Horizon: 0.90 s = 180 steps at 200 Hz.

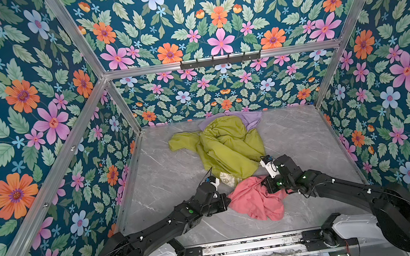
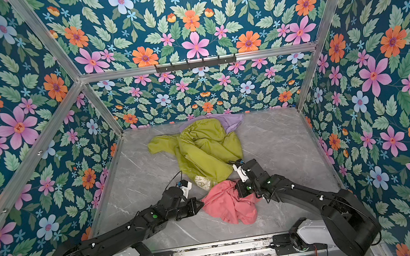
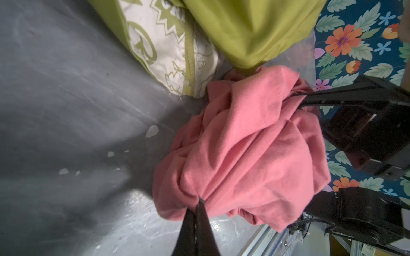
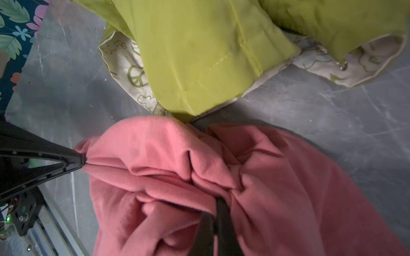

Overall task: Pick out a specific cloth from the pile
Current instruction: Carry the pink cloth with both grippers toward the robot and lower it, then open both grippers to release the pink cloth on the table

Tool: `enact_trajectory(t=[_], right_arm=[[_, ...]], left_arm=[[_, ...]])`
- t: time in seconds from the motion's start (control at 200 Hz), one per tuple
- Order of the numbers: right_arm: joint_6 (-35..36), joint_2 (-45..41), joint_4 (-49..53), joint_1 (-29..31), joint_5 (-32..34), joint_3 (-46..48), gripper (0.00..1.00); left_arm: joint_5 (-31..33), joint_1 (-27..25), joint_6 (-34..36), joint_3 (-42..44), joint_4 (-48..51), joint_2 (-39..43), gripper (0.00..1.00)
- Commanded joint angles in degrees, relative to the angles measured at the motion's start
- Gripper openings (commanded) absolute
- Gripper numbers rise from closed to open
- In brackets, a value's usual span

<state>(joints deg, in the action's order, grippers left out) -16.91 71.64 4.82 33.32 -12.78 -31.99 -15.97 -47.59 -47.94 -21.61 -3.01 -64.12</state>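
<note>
salmon-pink cloth (image 1: 256,203) lies bunched on the grey table (image 1: 164,172), at the near edge of the pile (image 1: 225,142); its far fold touches the olive-green cloth (image 4: 199,55) (lilac cloth (image 1: 253,117) sits at the far side). left gripper (image 3: 199,202): fingers pressed together, pinching the cloth's left edge. right gripper (image 4: 218,200): likewise pinching a fold on its right side.

Robot lab cell: aluminium frame (image 1: 136,71), floral-print walls (image 1: 219,23), marble-look tabletop (image 1: 171,166).
</note>
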Motion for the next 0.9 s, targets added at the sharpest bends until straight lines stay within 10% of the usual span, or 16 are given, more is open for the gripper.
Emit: enact_trajectory(t=[0.0,0.365,0.895], right_arm=[[-2.2,0.8,0.7,-0.7,7.3,1.1,0.0],[-8.0,1.2,-1.6,0.2,3.6,4.0,0.0],[-8.8,3.3,-8.6,13.2,4.4,4.6,0.05]], left_arm=[[2.5,0.2,1.8,0.6,10.5,0.2,0.0],[5.4,0.3,4.1,-2.1,13.9,4.6,0.49],[14.8,0.3,6.5,-9.0,21.2,13.5,0.51]])
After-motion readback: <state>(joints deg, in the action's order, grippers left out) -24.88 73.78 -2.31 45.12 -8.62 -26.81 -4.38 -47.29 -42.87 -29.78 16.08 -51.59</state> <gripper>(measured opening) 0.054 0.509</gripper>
